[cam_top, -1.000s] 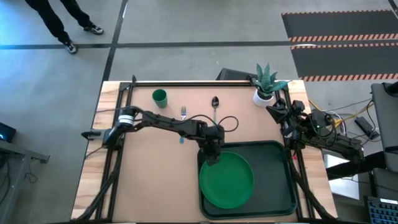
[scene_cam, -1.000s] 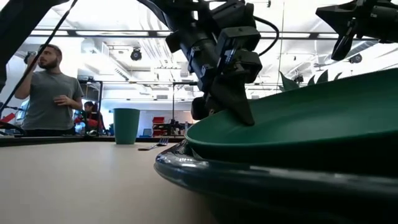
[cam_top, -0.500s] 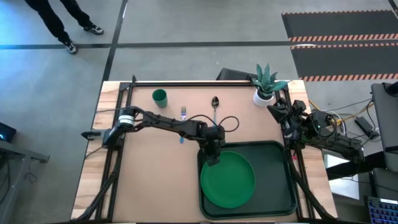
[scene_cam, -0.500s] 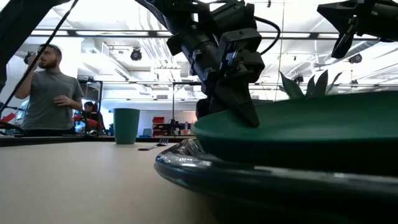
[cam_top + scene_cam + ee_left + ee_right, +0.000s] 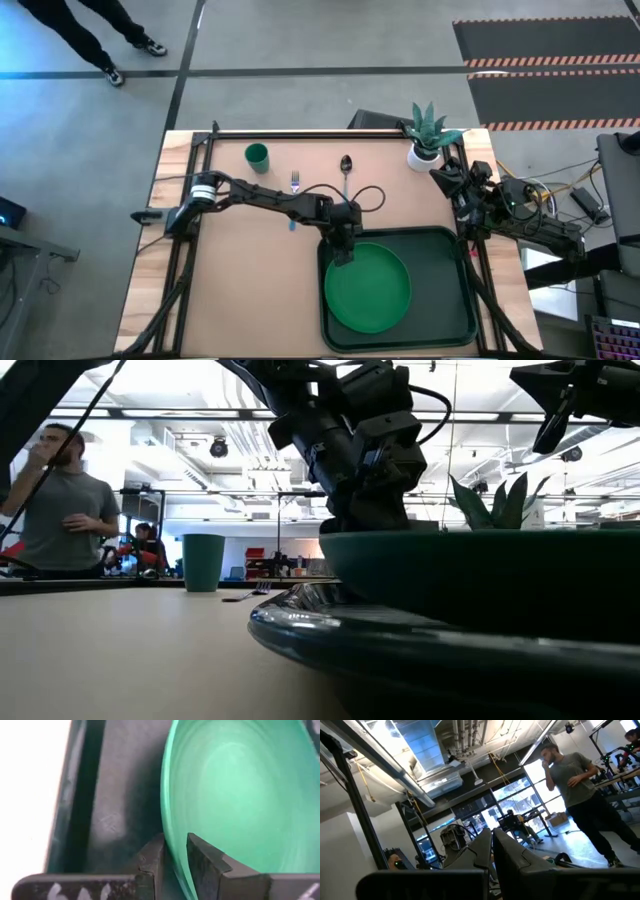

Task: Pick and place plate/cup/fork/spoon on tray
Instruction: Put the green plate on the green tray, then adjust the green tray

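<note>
The round bright green plastic plate (image 5: 367,288), its rim loose between the left pincer's open fingers, should lie flat inside the dark green rectangular tray (image 5: 450,250).

In the low view the tray (image 5: 420,650) runs off the right and bottom edges, and the plate shows above its rim; the spoon cannot be picked out there; the fork (image 5: 250,593) at centre left is too small for its tines to show; in the left wrist view the plate (image 5: 240,800) is cut by the top and right edges.
</note>
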You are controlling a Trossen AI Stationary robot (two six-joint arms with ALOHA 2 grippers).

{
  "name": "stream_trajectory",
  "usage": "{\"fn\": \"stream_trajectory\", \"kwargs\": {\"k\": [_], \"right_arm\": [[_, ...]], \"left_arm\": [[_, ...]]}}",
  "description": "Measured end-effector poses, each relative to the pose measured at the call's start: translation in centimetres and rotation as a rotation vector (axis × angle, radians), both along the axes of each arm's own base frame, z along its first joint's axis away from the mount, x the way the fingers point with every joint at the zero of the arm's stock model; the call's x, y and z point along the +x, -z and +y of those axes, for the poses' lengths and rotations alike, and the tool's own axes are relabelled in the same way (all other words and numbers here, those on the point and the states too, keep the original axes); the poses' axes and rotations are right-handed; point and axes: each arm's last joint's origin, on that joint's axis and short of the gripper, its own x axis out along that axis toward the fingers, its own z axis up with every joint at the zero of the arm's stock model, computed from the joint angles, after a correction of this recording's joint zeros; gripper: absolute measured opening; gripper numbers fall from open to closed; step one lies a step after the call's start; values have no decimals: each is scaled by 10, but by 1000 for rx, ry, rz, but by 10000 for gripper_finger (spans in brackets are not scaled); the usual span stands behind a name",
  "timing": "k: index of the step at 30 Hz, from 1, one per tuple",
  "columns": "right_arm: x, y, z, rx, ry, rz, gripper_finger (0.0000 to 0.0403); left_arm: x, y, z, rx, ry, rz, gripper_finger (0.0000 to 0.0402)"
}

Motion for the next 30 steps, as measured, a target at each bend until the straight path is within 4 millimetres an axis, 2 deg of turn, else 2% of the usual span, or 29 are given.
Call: {"fn": "stream_trajectory", "kwargs": {"k": [12, 15, 18, 21, 24, 30], "right_arm": [[0, 0, 0, 0, 0, 0, 9], [0, 0, 0, -4, -13, 4, 9], [2, 4, 1, 5, -51, 41, 9], [5, 11, 1, 65, -85, 115, 9], [9, 19, 0, 128, -107, 195, 8], [15, 25, -2, 192, -143, 290, 8]], "left_arm": [[-2, -11, 11, 41, -17, -26, 63], [-4, -20, 15, 34, -33, -41, 63], [-10, -45, 18, 43, -48, -99, 59], [-23, -79, 20, 116, -96, -160, 35], [-44, -115, 22, 222, -144, -205, 6], [-96, -183, 28, 381, -306, -349, 1]]}}
